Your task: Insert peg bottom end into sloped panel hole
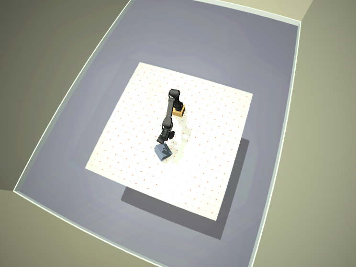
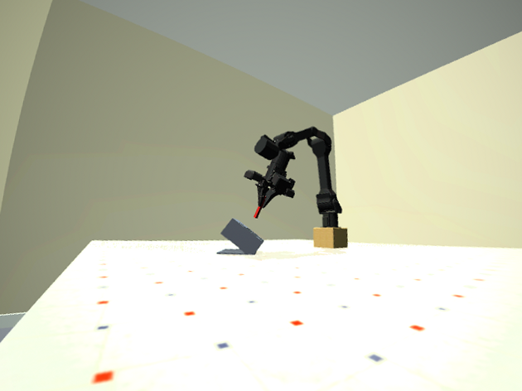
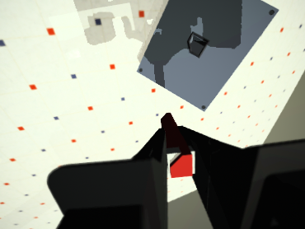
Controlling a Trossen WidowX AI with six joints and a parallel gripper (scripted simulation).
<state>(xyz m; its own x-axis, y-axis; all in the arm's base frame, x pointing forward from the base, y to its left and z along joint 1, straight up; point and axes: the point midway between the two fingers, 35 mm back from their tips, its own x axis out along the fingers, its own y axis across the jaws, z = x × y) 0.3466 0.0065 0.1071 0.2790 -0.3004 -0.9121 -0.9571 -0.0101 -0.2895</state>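
The red peg [image 2: 257,212] [image 3: 175,133] is pinched between the fingers of the gripper [image 2: 262,206] [image 3: 171,132], above the far side of the sloped panel [image 1: 162,151] [image 2: 242,235] [image 3: 214,62]. Its lower end protrudes, presumably to leave length for insertion. The peg leans, likely to match the angular hole [image 3: 198,44]; final alignment remains necessary.

The panel [image 1: 160,150] [image 2: 241,235] [image 3: 222,66] stands on the table [image 1: 198,178] [image 2: 167,361] [image 3: 25,107], below the claw [image 2: 261,206] [image 3: 171,132].

- 1 robot arm [image 1: 170,110] [image 2: 322,169], center
- 1 red peg [image 2: 257,212] [image 3: 176,133]
- 1 sloped panel [image 1: 162,151] [image 2: 242,235] [image 3: 218,66], 1 hole [image 3: 198,44]
- 1 tan base block [image 1: 178,111] [image 2: 329,237], far
- 1 table [image 1: 201,172] [image 2: 267,365] [image 3: 82,144]
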